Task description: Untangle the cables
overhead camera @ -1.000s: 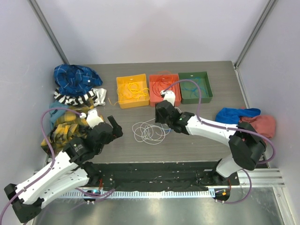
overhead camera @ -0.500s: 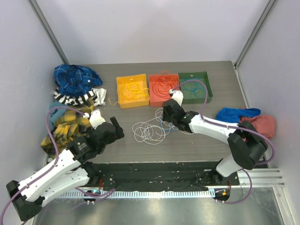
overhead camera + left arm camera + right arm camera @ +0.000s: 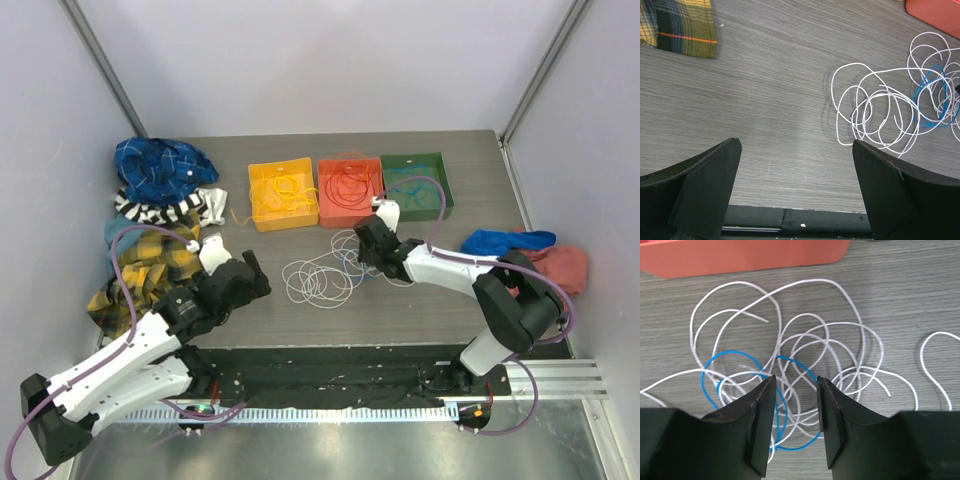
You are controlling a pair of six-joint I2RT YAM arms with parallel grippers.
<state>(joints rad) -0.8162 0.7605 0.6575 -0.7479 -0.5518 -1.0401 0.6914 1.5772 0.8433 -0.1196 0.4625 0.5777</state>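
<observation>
A tangle of white cables [image 3: 318, 281] lies mid-table with a blue cable [image 3: 350, 264] woven into its right side. My right gripper [image 3: 366, 252] hovers over that right side, open with a narrow gap. In the right wrist view the blue cable [image 3: 738, 355] and white loops [image 3: 826, 335] run under and between the jaws of the right gripper [image 3: 796, 384]; nothing is pinched. My left gripper [image 3: 254, 276] stands wide open left of the tangle. In its wrist view the left gripper [image 3: 796, 148] is over bare table, with the white cables [image 3: 879, 107] ahead to the right.
A yellow tray [image 3: 258, 214], red tray [image 3: 334, 215] and green tray [image 3: 447, 190] stand in a row at the back, each with coloured cables inside. Cloths are piled at the left [image 3: 158, 170] and lie at the right [image 3: 506, 243]. The black table edge [image 3: 790, 216] is close under the left gripper.
My right gripper has shifted right from the red tray's front to the tangle's right side, uncovering the blue cable, and its jaws have narrowed. The left arm has edged toward the tangle.
</observation>
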